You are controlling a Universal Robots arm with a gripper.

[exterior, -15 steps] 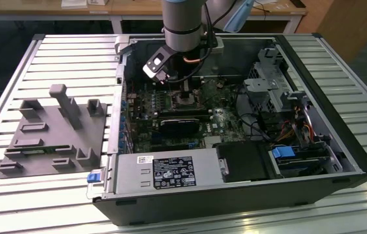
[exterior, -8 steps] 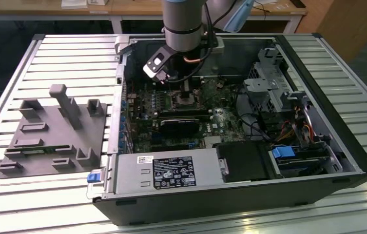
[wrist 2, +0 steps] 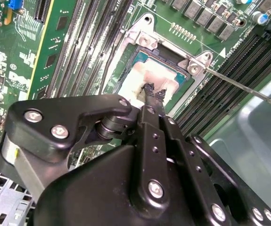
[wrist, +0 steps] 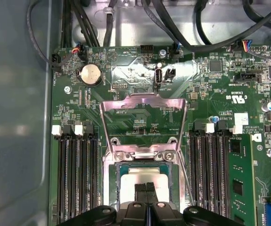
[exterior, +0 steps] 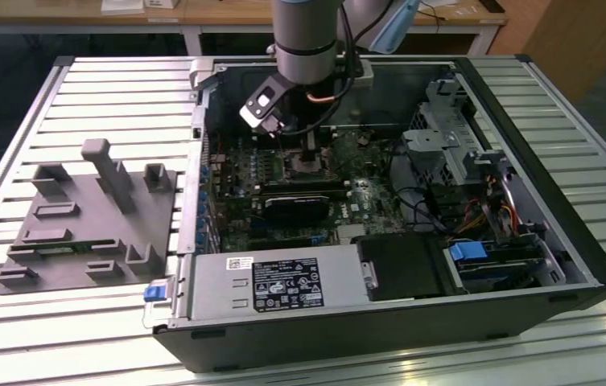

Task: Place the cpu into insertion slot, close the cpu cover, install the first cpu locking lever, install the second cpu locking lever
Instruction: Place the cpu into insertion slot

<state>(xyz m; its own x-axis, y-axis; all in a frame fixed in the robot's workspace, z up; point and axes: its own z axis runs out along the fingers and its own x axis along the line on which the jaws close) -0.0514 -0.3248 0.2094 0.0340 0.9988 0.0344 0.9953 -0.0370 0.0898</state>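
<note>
Looking into the open computer case on the slatted table, you are seeing the arm reaching down inside it, with the pincer hanging low over the middle of the green motherboard.

In both wrist views the pincer is showing its two black fingertips pressed together. It is closed and gripping nothing, and its tip is sitting on or just over the pale top of the cpu; you cannot tell which.

You are finding the cpu lying flat inside the insertion slot, framed by the silvery rim. The cpu cover is standing open, swung back on its hinge to the far side of the slot, so it is not covering the chip. One thin locking lever is sticking out free beside the slot.

Toward the exterior view's left, a grey holder block is resting on the table just beside the case.
</note>
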